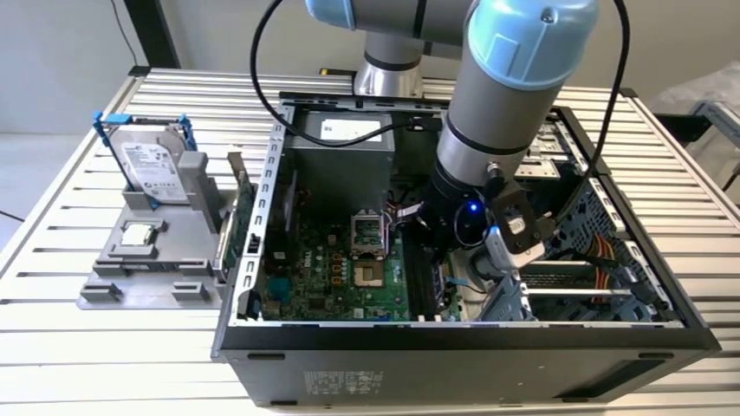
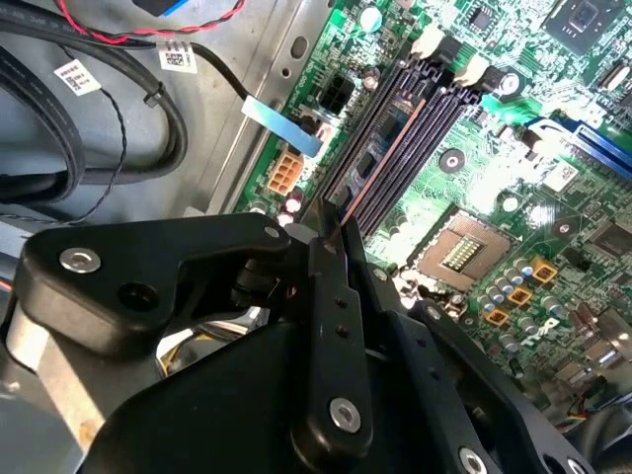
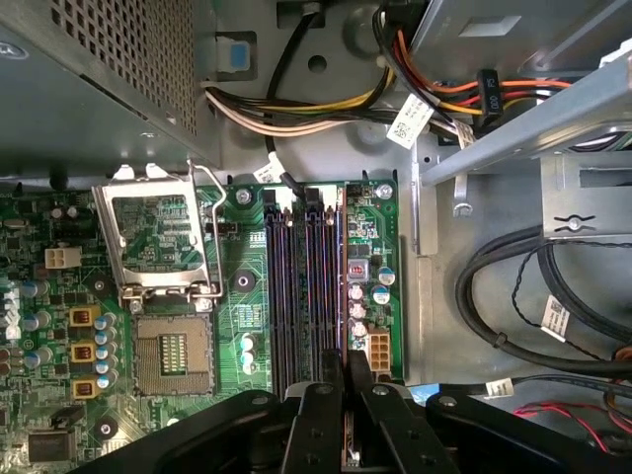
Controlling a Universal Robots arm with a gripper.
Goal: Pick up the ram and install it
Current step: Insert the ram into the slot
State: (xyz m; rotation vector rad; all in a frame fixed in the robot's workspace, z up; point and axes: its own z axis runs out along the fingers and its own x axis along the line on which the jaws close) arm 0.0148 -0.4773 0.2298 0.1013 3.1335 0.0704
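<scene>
The grey and pale-blue robot arm (image 1: pixel 497 104) reaches down into the open black desktop computer case (image 1: pixel 463 342), which lies on its side on the slatted metal surface (image 1: pixel 69 347). In the exterior view the black gripper (image 1: pixel 445 260) sits low inside the case, right over the long dark memory slots at the right edge of the green motherboard (image 1: pixel 335 277). In both wrist views the two black fingers (image 3: pixel 321 425) are drawn close together, pinching the ram (image 2: pixel 380 163), a long thin dark circuit-board stick seen edge-on. In the second wrist view the stick runs from between the fingers (image 2: pixel 331 296) out along the row of dark memory slots (image 2: pixel 415 128), its thin coppery edge lying in line with one slot; whether it is fully seated there I cannot tell. In the first wrist view the slots (image 3: pixel 306 276) run straight away from the gripper (image 3: pixel 346 380), with the open silver processor socket frame (image 3: pixel 163 237) beside them and a bundle of yellow, orange and black cables (image 3: pixel 316 109) beyond. At the exterior view's left, well apart from the case, a grey plastic holder (image 1: pixel 145 269) stands on the surface carrying a silver hard drive with blue brackets (image 1: pixel 156 169) upright and a small square silver-topped chip (image 1: pixel 139 232) lying flat.
</scene>
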